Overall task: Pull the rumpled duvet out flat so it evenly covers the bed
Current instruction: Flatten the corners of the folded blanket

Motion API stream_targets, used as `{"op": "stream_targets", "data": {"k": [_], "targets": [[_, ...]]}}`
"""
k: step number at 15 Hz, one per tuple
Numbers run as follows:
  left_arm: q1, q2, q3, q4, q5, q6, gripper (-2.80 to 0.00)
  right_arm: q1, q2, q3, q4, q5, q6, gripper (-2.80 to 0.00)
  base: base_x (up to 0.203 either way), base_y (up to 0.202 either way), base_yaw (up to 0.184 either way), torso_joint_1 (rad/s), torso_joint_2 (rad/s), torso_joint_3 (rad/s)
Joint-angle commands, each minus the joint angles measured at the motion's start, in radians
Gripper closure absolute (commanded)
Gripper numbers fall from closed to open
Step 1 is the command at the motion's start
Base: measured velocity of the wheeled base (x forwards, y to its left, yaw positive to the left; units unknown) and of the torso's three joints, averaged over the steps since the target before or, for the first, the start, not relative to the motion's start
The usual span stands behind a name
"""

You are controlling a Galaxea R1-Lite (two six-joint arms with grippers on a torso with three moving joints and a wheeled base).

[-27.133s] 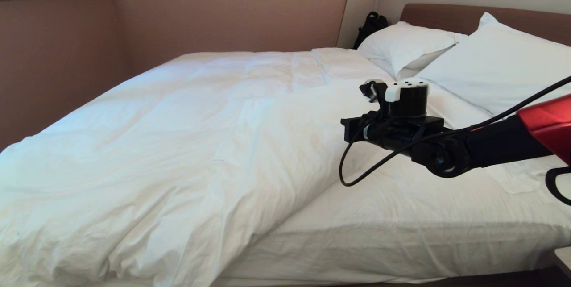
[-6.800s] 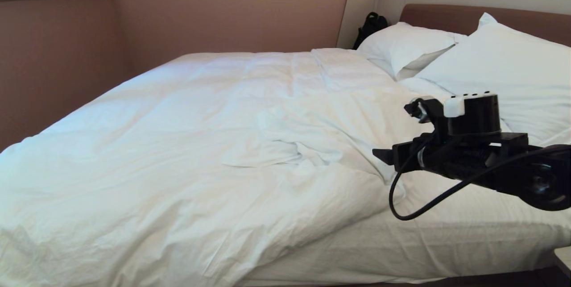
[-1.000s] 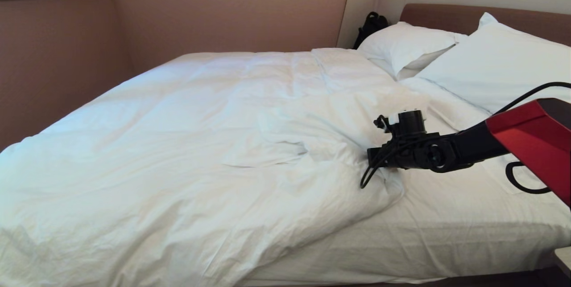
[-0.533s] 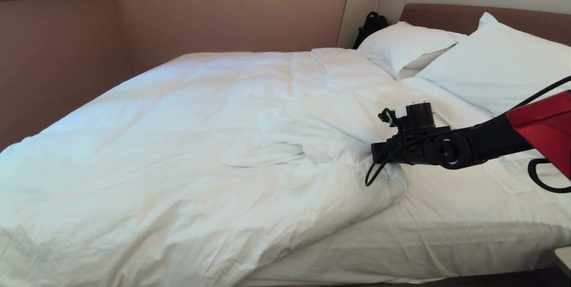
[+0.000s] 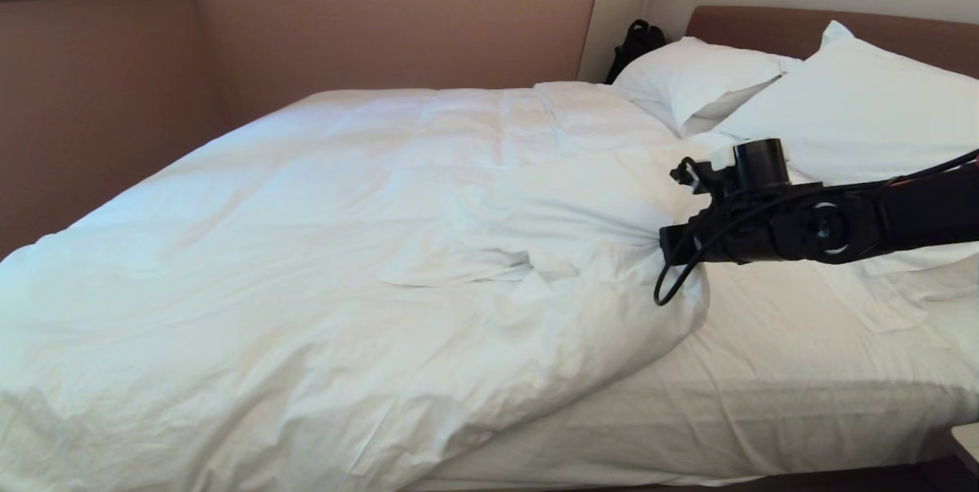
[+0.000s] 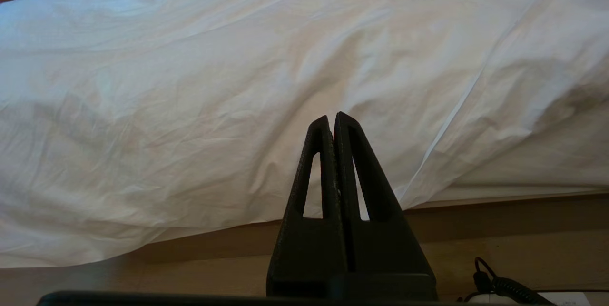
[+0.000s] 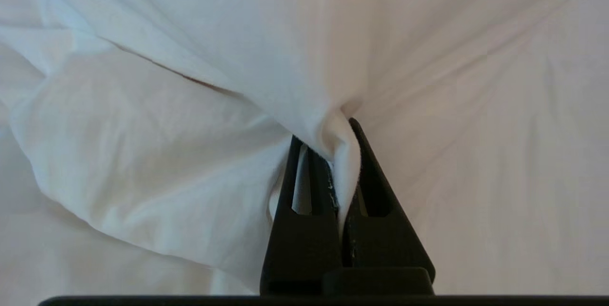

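White duvet (image 7: 333, 58) fold pinched in right hand (image 7: 340, 127); arm level over bed (image 5: 765, 369).

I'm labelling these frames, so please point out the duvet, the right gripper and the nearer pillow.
duvet (image 5: 321, 247), head view: on its broad creased middle.
right gripper (image 7: 340, 127), right wrist view: between its fingertips, shut on a fold of the duvet.
nearer pillow (image 5: 864, 105), head view: on its front face, above the arm.

Duvet (image 5: 321, 247): white matt cloth, soft, finely creased. Pillows (image 5: 841, 105) at 2 o'clock: smooth matt white cloth. Headboard (image 5: 765, 29): brown, padded, matt. Right gripper (image 7: 340, 130), left gripper (image 6: 330, 123): black matt plastic, slightly grainy.
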Motion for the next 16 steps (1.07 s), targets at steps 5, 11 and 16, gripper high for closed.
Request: {"op": "stream_targets", "data": {"k": [5, 11, 16], "targets": [[0.0, 0.0, 0.0, 0.0, 0.0, 0.001, 0.0, -0.011, -0.036, 0.0, 0.318, -0.034, -0.136, 0.0, 0.0, 0.0, 0.0, 0.0, 0.0, 0.0], [0.0, 0.0, 0.0, 0.0, 0.0, 0.001, 0.0, -0.031, 0.057, -0.001, 0.298, -0.034, -0.183, 0.0, 0.0, 0.0, 0.0, 0.0, 0.0, 0.0], [0.0, 0.0, 0.0, 0.0, 0.0, 0.001, 0.0, -0.048, 0.075, 0.033, 0.206, -0.028, -0.215, 0.0, 0.0, 0.0, 0.0, 0.0, 0.0, 0.0]]}}
